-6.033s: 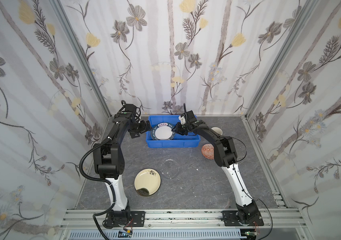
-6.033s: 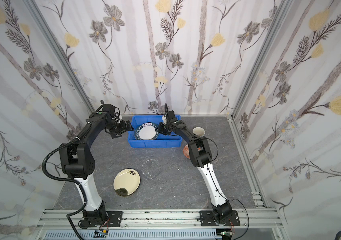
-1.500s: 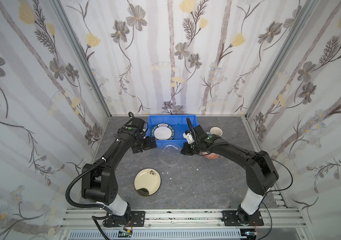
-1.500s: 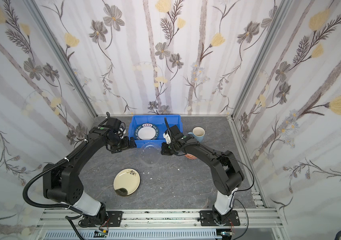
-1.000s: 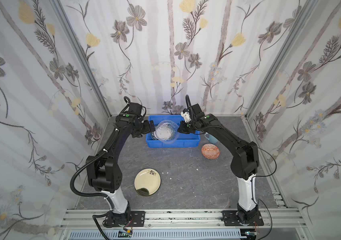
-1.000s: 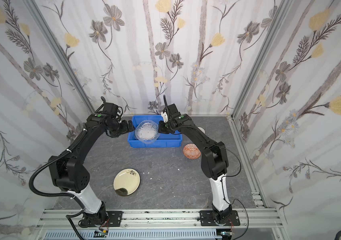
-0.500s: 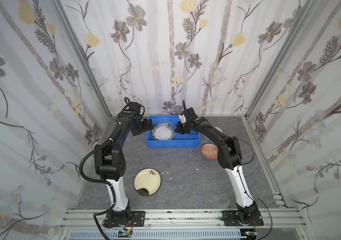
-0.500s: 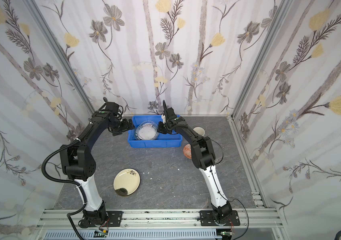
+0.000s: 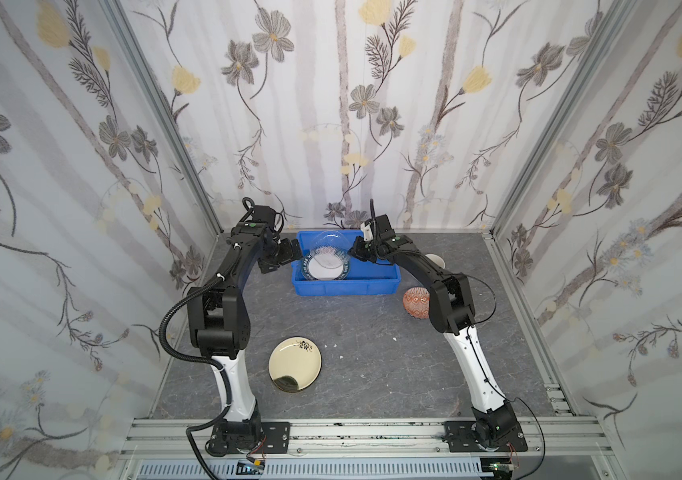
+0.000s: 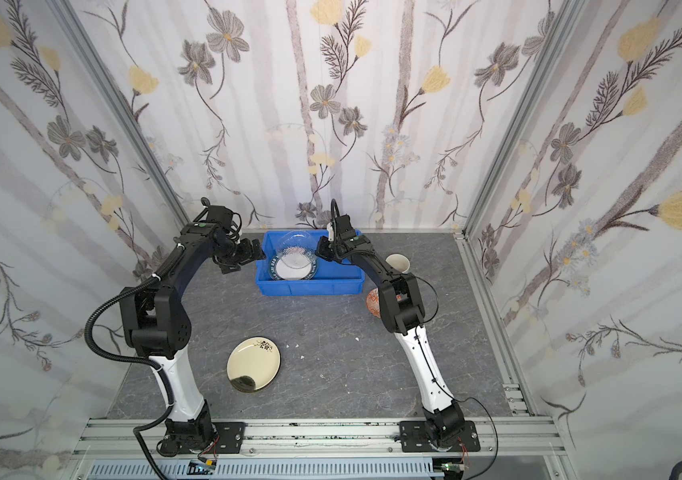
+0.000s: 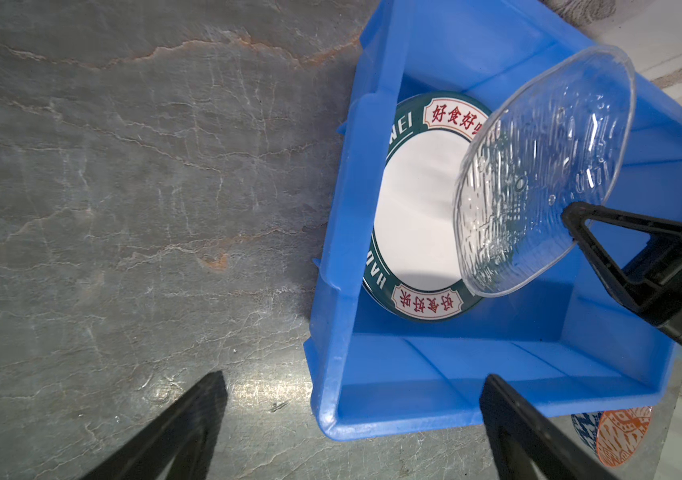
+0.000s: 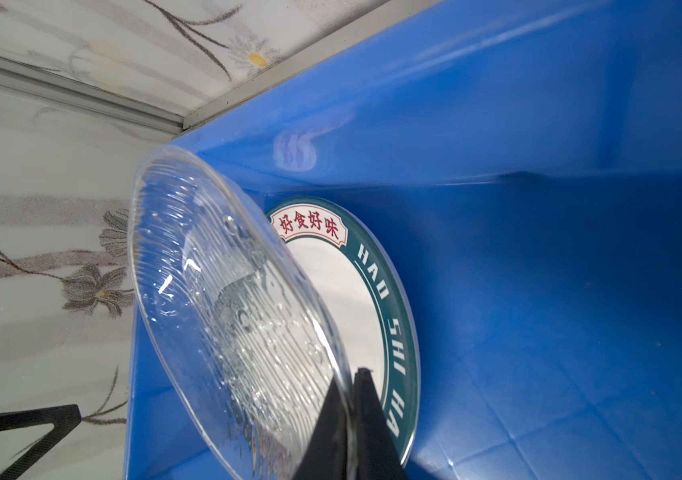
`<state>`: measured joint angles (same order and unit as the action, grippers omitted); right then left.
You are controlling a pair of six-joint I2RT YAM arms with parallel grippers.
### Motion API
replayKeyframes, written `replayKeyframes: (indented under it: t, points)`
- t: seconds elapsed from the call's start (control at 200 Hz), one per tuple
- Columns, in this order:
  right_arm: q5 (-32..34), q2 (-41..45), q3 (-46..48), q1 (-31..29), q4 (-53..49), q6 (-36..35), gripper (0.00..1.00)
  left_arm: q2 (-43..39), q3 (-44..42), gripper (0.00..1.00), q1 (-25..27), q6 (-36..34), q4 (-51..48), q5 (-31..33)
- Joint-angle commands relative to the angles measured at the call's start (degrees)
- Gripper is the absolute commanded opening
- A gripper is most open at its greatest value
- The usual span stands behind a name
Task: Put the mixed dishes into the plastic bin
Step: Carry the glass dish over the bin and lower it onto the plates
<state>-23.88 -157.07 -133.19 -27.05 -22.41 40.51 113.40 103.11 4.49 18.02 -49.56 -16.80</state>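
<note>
Glass plate [image 11: 539, 174] was tilted over blue bin [image 11: 333, 291], rim clamped in R pincer [image 12: 354, 376]; L pincer [image 11: 354, 376] gaped, empty

I count three plates: one cream plate [image 9: 295, 363], one teal plate [image 11: 414, 208], one glass plate [image 11: 539, 166]; one bowl [image 9: 415, 302], orange-patterned; one mug [image 10: 398, 262], partly hidden; one blue bin [image 9: 343, 286]; two arms, a left arm [image 9: 218, 307] and a right arm [image 9: 453, 303]; a few white specks [image 9: 341, 358] on the grey table [image 9: 372, 374], too small to number.
</note>
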Motion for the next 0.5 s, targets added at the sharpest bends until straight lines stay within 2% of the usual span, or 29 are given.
replayKeyframes:
  t: [0.0,0.345,0.495]
  points:
    - [-1.1,-0.7,-0.6,-0.4,2.7,1.9,0.08,1.0,0.9,0.97,-0.3,-0.3,-0.9,-0.9]
    - [-0.9,-2.5,-0.6,-1.4,3.9,3.0,0.11,1.7,0.6,0.97,-1.5,-1.1,-1.1,-2.0]
    - [-2.0,-3.4,-0.6,-1.6,5.0,3.9,0.21,0.4,-0.9,0.97,-2.3,-1.1,-0.8,-2.3]
